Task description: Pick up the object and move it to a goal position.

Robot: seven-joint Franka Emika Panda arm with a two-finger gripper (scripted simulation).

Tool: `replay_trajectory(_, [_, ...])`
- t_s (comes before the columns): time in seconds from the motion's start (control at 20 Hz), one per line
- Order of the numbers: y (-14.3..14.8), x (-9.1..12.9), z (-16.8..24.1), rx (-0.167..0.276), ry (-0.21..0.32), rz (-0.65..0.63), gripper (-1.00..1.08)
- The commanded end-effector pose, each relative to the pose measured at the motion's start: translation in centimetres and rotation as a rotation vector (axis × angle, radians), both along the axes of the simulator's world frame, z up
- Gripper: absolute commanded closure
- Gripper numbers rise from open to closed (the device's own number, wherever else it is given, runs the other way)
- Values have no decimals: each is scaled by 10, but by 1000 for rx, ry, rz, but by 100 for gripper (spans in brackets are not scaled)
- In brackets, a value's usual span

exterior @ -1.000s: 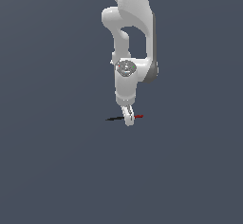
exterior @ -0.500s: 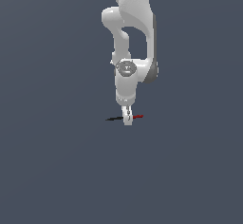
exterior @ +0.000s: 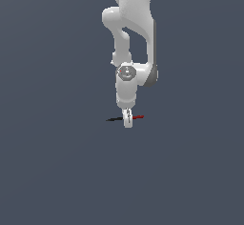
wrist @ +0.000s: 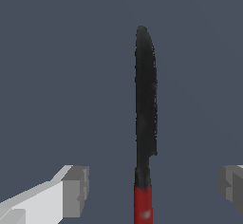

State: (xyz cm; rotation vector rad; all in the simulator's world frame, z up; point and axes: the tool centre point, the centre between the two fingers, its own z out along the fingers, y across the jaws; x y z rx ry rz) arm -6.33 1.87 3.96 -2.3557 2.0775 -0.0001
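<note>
Arm: one white Panda arm (exterior: 136, 33) reached straight down from the upper part of the exterior view; the wrist pointed at the surface (exterior: 57, 171).
Object: the object (wrist: 144, 123) lay flat on the surface; a red handle half joined a black blade half that tapered to a rounded tip; in the exterior view the black end pointed toward the exterior view's left and the red end toward the exterior view's right.
Pincer: the pincer (exterior: 127, 121) stood spread apart; in the wrist view its fingertips (wrist: 76, 191) sat well apart on either side of the object, touching nothing; the second pad showed only at the frame edge.
Alignment: the object ran midway between the two pads, near the join of handle and blade; the pincer straddled it crosswise.
Height: the tips appeared at or just above the object's level; contact with the surface could not be told.
Done: approach and centring over the object, by appearance.
Left: closing on the object; lifting; carrying to the goal; no goal marker was visible in either view.
Risk: the object is very slender; a closure set too high would likely miss it.
</note>
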Motion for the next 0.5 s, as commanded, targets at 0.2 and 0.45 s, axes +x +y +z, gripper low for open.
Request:
replay_trajectory(0.2, [0, -1, -27, 0, 1, -3, -92])
replay_trajectory(0.45, [0, 0, -32, 0, 1, -3, 108])
